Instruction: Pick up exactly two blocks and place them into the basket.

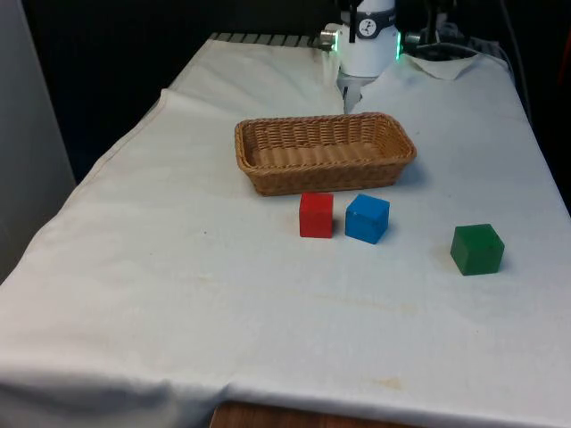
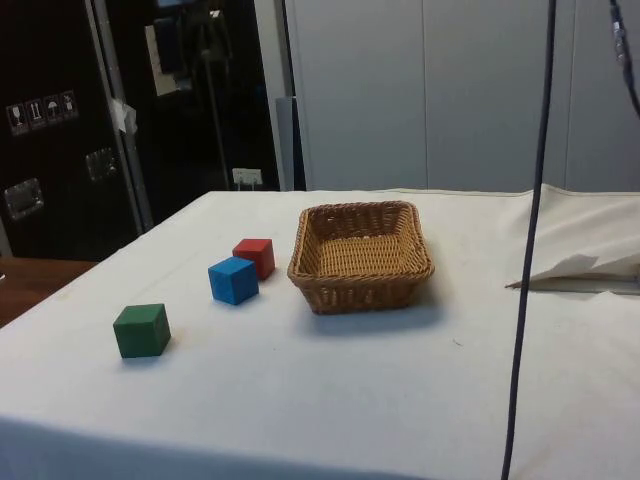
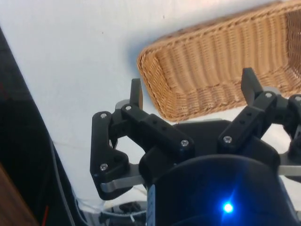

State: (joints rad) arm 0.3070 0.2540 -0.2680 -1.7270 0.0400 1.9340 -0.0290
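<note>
A wicker basket (image 1: 325,152) (image 2: 362,256) (image 3: 221,70) stands in the middle of the table, nothing inside it. Just in front of it sit a red block (image 1: 316,215) (image 2: 255,257) and a blue block (image 1: 367,218) (image 2: 233,279), close together. A green block (image 1: 476,249) (image 2: 141,330) lies apart, toward the front view's right. My gripper (image 3: 193,92) hangs open above the cloth beside the basket's end, fingers (image 3: 136,92) spread wide with nothing between them. The robot's base (image 1: 368,40) rises at the table's far end.
The white cloth (image 1: 178,267) covers the table, with bunched folds (image 2: 590,262) near the robot's base. A dark cable (image 2: 530,240) hangs down through the side view. Dark cabinets (image 2: 60,120) stand behind the table's side.
</note>
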